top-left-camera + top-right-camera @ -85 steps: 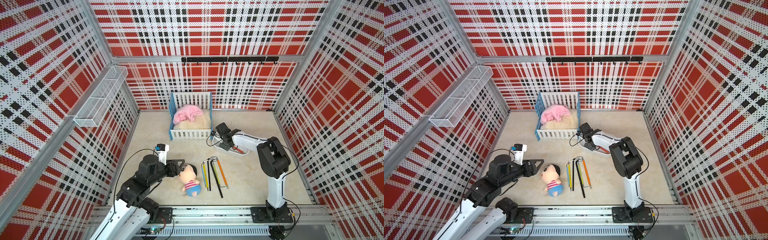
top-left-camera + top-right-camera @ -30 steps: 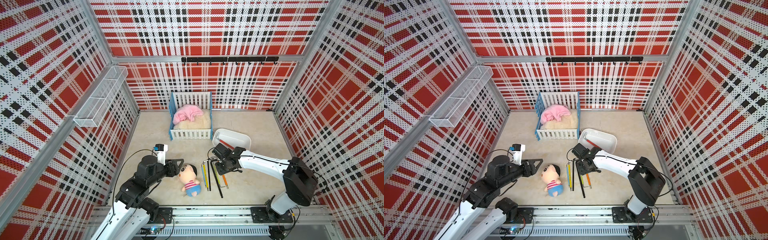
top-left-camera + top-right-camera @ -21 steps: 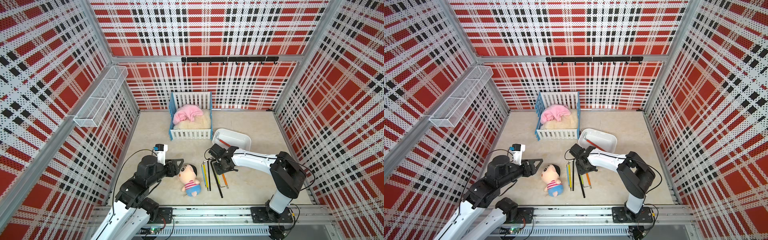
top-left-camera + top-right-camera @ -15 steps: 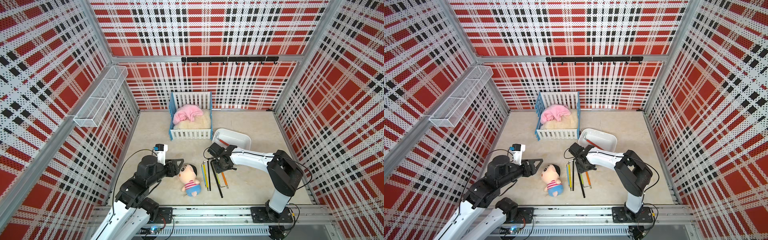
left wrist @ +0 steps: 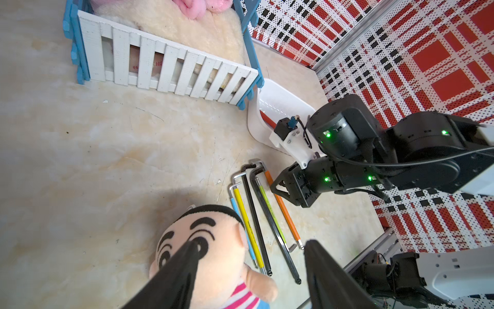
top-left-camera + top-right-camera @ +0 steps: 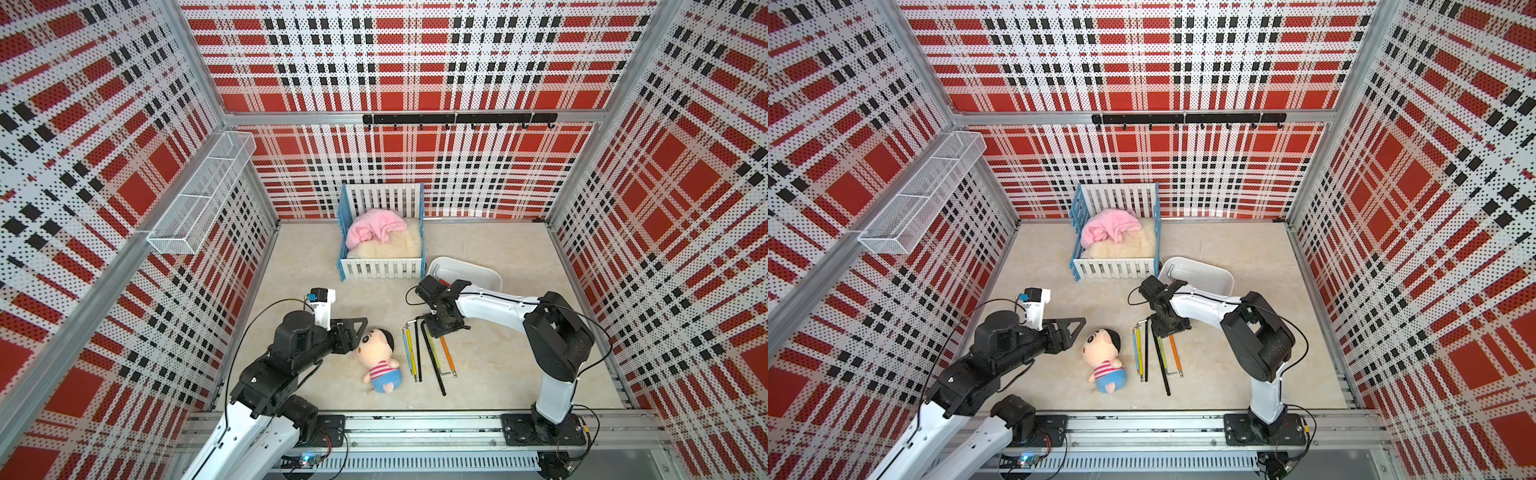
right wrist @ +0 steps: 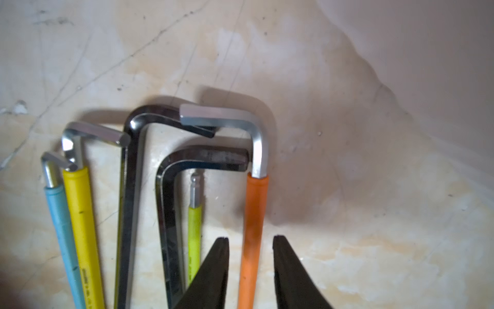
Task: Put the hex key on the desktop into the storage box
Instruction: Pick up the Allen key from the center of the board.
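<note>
Beige desktop (image 6: 498, 249): right gripper (image 7: 250, 238), jaws parted, straddles the orange hex key (image 7: 254, 203) — grasp underway, squeeze next; left gripper (image 5: 251, 242) idle, parted too.

A pale beige desktop (image 6: 498, 374) with faint marble veining. On it: a blue-and-white crib (image 6: 382, 268) at the back, a white storage box (image 6: 465, 266) just beside it, a stuffed doll (image 6: 376, 353) near the front, and a row of hex keys (image 6: 433, 357) beside the doll.
</note>
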### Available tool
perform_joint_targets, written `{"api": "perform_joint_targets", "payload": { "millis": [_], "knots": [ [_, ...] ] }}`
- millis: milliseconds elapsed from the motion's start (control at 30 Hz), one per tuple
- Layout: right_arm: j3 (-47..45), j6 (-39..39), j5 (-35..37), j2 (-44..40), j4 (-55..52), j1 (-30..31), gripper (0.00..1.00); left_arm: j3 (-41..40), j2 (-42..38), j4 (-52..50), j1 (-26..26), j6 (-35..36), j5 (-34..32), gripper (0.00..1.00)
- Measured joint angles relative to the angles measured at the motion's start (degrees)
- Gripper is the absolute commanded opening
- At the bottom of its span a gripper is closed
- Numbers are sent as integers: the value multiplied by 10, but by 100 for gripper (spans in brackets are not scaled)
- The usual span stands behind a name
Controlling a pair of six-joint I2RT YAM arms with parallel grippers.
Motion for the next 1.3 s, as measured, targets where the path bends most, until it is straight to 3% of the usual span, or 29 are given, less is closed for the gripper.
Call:
{"api": "perform_joint_targets", "payload": {
  "millis": [333,900,1300],
  "knots": [
    [22,10,-2,34,-35,0,29,0,0,0,1,0,0,68],
    [22,20,-5,36,-30,-1,0,0,0,0,2,0,0,68],
    [41,47,26,36,-58,-1,0,0,0,0,3,0,0,68]
  ]
}}
